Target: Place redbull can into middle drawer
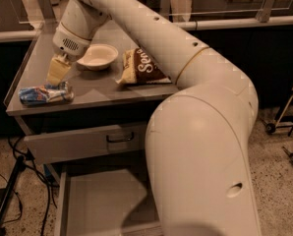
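The redbull can [43, 93] lies on its side near the front left corner of the grey counter [102, 90], blue and silver. My gripper [56, 73] hangs just above and behind the can, pointing down at it, and it holds nothing that I can see. The middle drawer [95, 200] is pulled out below the counter, its flat grey floor bare, partly hidden by my arm.
A white bowl [97, 56] and a brown chip bag [144, 68] sit on the counter to the right of the gripper. A grey drawer front with a dark loop handle [119, 137] is above the open drawer. My large white arm [205, 146] fills the right foreground. Cables hang at the left.
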### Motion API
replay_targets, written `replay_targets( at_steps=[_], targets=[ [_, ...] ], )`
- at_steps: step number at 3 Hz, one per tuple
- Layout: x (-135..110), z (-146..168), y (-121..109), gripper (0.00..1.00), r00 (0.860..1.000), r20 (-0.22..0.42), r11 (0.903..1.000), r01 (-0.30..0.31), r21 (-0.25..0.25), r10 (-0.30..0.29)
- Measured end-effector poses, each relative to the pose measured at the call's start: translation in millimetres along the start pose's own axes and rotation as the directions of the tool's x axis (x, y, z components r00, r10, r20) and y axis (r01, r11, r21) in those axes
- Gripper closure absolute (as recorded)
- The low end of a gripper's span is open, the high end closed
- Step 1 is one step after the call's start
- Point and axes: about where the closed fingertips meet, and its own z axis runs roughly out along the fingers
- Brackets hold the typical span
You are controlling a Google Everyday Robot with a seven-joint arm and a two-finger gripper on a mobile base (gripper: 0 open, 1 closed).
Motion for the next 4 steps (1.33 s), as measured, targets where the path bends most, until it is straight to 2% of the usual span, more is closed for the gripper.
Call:
replay_targets(
  at_steps=[1,2,3,4],
  targets=[
    [-1.3,-24.4,4.4,1.00,1.000,0.000,0.9993,-0.009,0.035,0.009],
    [-1.3,-24.3,4.4,1.00,1.000,0.000,0.9993,-0.009,0.035,0.009],
    [-1.3,-24.3,4.4,0.81,1.000,0.000,0.9993,-0.009,0.035,0.009],
    [-1.3,-24.3,4.4,0.58,1.000,0.000,0.9993,-0.009,0.035,0.009]
  ],
)
